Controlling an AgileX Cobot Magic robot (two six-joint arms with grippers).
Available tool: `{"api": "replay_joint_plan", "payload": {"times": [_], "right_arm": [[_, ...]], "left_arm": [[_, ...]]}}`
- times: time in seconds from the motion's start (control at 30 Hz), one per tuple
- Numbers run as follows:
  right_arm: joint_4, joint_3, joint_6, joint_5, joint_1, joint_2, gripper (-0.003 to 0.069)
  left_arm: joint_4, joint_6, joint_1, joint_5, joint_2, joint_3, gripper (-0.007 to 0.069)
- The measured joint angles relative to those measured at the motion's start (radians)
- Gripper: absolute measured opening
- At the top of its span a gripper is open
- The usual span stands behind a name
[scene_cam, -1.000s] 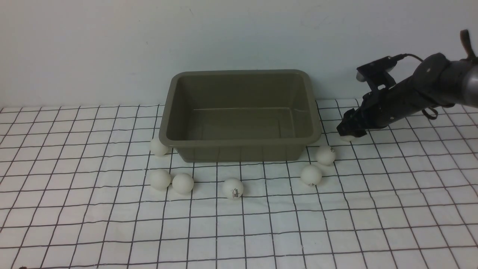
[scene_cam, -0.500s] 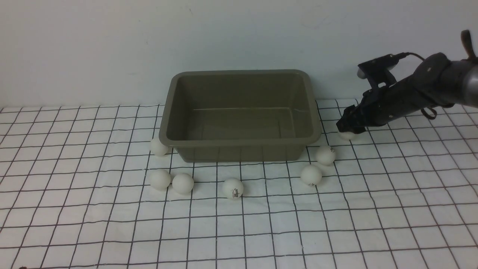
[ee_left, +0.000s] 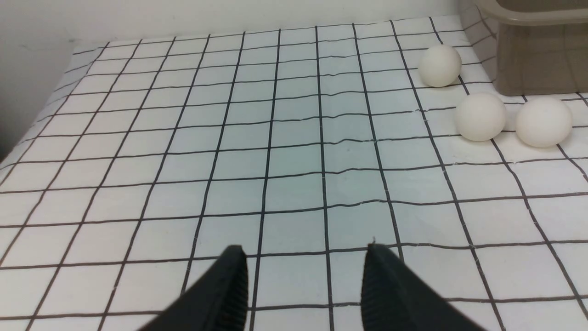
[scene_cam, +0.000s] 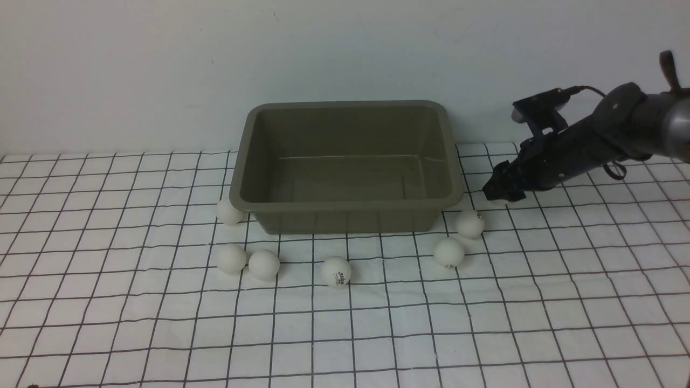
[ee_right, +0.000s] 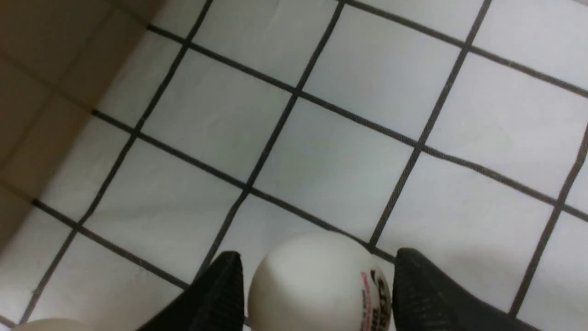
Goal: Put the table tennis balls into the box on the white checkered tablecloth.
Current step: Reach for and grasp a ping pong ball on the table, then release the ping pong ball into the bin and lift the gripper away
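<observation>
- Table tennis ball [ee_right: 317, 285] between right gripper's open fingers; left gripper [ee_left: 304, 248] parted, empty.
- Pinch, lift above box [scene_cam: 347, 205] rim, carry left, release low over centre.

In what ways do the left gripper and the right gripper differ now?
The left gripper holds its fingers apart with nothing between them; the right gripper has its fingers open around a table tennis ball. The left gripper is far from the box, the right gripper close beside it. Both have black fingers.
</observation>
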Motion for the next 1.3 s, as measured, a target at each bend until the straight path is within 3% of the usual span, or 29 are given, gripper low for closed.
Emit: {"api": "replay_joint_plan", "payload": {"times": [0.13,0.53,0.8,1.0,1.3], "right_arm": [[0.005,-0.005,-0.007,0.000,0.000,0.007,0.0360],[0.001,-0.009,-0.030,0.018,0.000,-0.086,0.0360],[0.251,-0.009,-0.204,0.115,0.015,-0.175,0.0360],[0.463,-0.009,-0.375,0.173,0.095,-0.163,0.0360],[0.482,-0.009,-0.490,0.125,0.153,-0.085,0.0360]], "left_arm": [[0.000,0.000,0.000,0.000,0.000,0.000,0.0310],[0.000,0.000,0.000,0.000,0.000,0.000,0.0310],[0.000,0.000,0.000,0.000,0.000,0.000,0.0310],[0.000,0.000,0.000,0.000,0.000,0.000,0.0310],[0.000,0.000,0.000,0.000,0.000,0.000,0.0310]]}}
